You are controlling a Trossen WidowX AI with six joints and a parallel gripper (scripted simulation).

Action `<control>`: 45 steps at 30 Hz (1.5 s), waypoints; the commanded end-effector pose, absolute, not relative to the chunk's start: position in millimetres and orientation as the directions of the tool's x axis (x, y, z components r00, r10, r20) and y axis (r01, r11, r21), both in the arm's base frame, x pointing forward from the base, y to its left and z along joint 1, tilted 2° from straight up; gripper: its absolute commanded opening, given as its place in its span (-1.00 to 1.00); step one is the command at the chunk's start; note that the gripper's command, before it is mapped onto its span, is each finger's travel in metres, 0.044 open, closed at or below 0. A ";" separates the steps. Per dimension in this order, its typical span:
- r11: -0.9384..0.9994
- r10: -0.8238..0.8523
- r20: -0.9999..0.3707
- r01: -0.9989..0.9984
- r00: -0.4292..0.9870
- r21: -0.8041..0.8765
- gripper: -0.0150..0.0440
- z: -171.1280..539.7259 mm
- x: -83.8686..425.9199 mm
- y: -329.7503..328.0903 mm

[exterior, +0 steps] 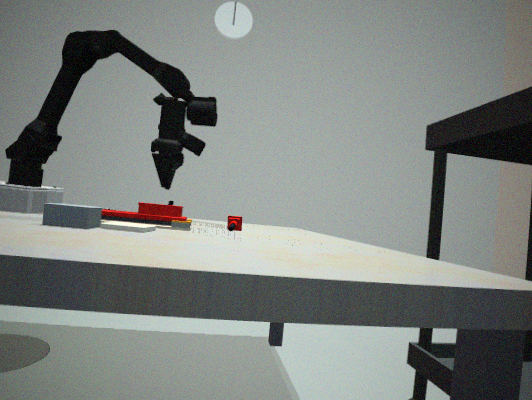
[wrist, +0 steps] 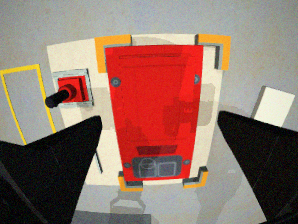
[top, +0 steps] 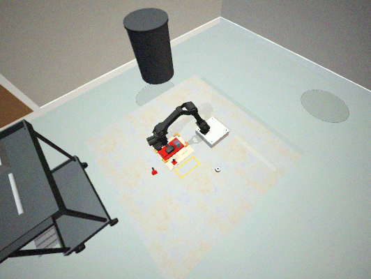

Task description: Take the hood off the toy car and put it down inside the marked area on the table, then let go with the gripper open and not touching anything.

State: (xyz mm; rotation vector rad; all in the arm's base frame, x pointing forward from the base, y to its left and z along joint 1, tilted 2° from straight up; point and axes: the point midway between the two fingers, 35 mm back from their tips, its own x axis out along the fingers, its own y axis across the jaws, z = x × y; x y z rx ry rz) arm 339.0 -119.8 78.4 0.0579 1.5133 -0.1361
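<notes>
The toy car's red hood (top: 165, 155) (exterior: 160, 209) (wrist: 145, 100) is a raised box-like panel on the car. The car lies between orange corner brackets on a cream board (wrist: 60, 52). My gripper (top: 160, 147) (exterior: 166, 188) (wrist: 161, 119) is open and empty, pointing down above the hood. In the wrist view its fingers stand to the left and right of the hood, and a gap shows below them in the exterior view. The marked area, a yellow outline (top: 185, 164) (wrist: 20, 69), is on the table beside the board; it cannot be made out in the exterior view.
A red block (top: 174, 162) (wrist: 80, 89) with a black peg sits on the board, between car and outline. Another red piece (top: 154, 172) (exterior: 235, 220) lies beyond the board. A pale block (exterior: 72, 216) (wrist: 274, 106) lies on the other side. A small white ring (top: 215, 169) lies farther off.
</notes>
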 end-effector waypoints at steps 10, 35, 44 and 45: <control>0.992 -0.047 -0.998 0.123 0.044 -0.042 1.00 64.3 337.1 -120.5; 0.992 -0.048 -0.998 0.122 0.043 -0.042 1.00 42.5 335.4 -122.5; 0.992 -0.048 -0.998 0.122 0.043 -0.042 1.00 40.2 335.6 -122.6; 0.992 -0.048 -0.998 0.122 0.043 -0.042 1.00 39.7 335.6 -122.7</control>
